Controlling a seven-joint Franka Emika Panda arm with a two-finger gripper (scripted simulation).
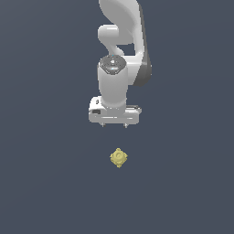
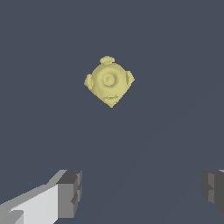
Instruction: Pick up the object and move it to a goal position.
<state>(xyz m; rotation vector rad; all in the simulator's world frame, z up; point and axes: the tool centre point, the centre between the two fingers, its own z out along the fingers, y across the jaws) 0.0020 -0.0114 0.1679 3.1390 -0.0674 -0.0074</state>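
A white, glossy robot arm (image 1: pixel 119 55) reaches down from the top of the exterior view, ending in a broad white hand (image 1: pixel 114 125) whose two short fingertips point down toward a flat, dark blue-grey desk (image 1: pixel 45 183). The hand is spread wide: in the wrist view its two grey finger pads (image 2: pixel 70 192) stand far apart at opposite edges of the picture, with only bare desk surface between them, and they grip nothing.

The small pale-yellow knobbly lump (image 1: pixel 119 157) lies on the desk by itself, apart from the hand. In the exterior view it sits below the hand in the picture, roughly in line with the middle of the hand and a little toward the exterior view's right of centre. In the wrist view the lump (image 2: pixel 109 81) shows a round, ringed centre with short bumps around its rim and a pointed corner on one side. It lies ahead of the fingers rather than between them, and nothing touches it. How high the hand hangs above the desk cannot be told.
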